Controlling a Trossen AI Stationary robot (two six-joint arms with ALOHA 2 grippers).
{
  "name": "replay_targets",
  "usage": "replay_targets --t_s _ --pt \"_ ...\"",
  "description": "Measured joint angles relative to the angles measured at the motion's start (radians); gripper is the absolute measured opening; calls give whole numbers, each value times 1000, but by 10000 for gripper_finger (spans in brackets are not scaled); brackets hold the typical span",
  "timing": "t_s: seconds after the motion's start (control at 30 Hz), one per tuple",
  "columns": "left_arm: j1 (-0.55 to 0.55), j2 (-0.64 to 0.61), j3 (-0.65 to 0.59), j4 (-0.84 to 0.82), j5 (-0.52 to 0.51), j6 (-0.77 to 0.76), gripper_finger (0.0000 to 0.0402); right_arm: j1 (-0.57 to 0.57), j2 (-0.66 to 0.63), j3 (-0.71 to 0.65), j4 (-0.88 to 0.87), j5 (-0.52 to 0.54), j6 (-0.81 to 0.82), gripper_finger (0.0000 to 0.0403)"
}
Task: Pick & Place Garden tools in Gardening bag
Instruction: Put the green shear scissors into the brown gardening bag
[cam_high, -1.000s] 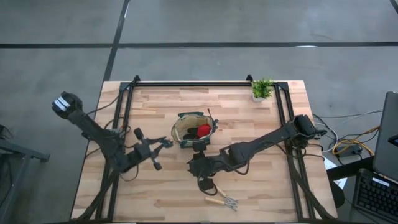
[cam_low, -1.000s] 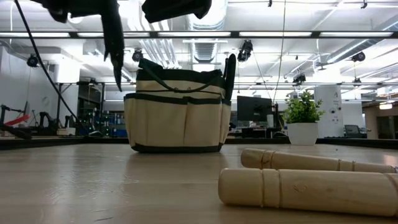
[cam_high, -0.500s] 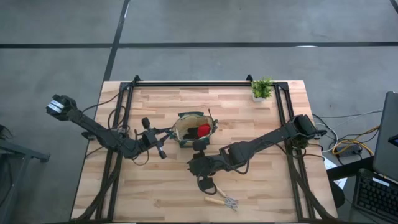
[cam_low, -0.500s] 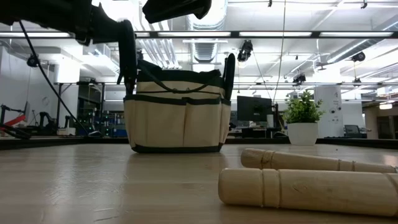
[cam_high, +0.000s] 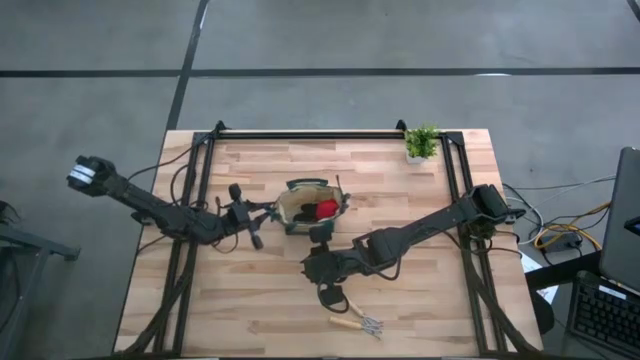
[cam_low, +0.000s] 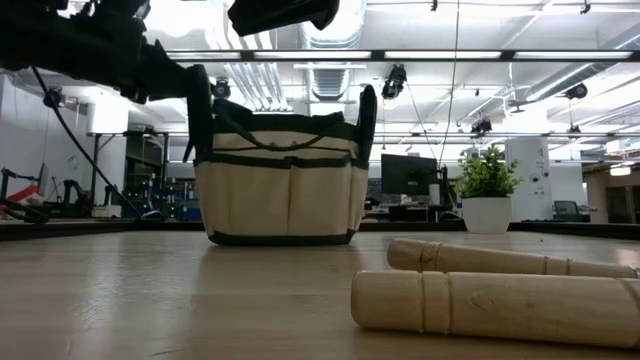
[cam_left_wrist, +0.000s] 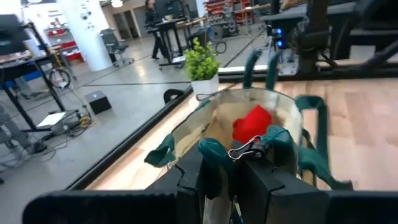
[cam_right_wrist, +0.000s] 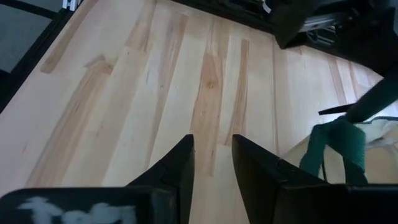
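Observation:
The tan gardening bag (cam_high: 310, 210) with green trim stands upright on its base at the table's middle; it also shows in the low view (cam_low: 285, 185). A red item (cam_left_wrist: 252, 121) lies inside it. My left gripper (cam_high: 252, 216) is at the bag's left rim, shut on teal-handled pruning shears (cam_left_wrist: 249, 149). My right gripper (cam_high: 308, 266) is open and empty just near-side of the bag, well above the bare wood (cam_right_wrist: 210, 155). Two wooden-handled tools (cam_high: 356, 322) lie flat near the front edge. My left gripper pinches the shears' teal handles (cam_left_wrist: 217, 163) between its two fingers. The fingers come about level from the table's left, pointing at the bag. The shears are lifted clear of the table, their forward end (cam_left_wrist: 273, 138) over the bag's left rim.
A small potted plant (cam_high: 421, 144) stands at the far right corner. Black rails (cam_high: 300, 133) run along the table's far edge and sides. The wooden handles (cam_low: 490, 300) lie close to the low camera. Bare wood lies at the table's left front.
My left gripper has carried the shears toward the table's right and far edges, up to the bag's left rim. It has stayed nearly level. My right arm has kept still.

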Motion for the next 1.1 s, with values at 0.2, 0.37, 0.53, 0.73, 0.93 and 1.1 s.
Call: replay_targets --t_s 0.2,0.37,0.53,0.73,0.93,1.1 --pt "23 2 -3 23 57 50 65 0 0 0 5 0 0 100" --pt "33 18 -6 -1 68 -3 65 0 0 0 7 0 0 90" --pt "37 30 -6 -1 69 -36 66 0 0 -1 12 0 -5 81" --pt "55 32 -6 -12 126 -42 106 0 0 -1 18 -1 -8 78" --pt "65 32 -6 -18 117 -5 159 0 3 -1 21 -1 -9 88" --pt "68 28 -6 -34 62 -22 177 0 23 -3 18 -1 -9 93"
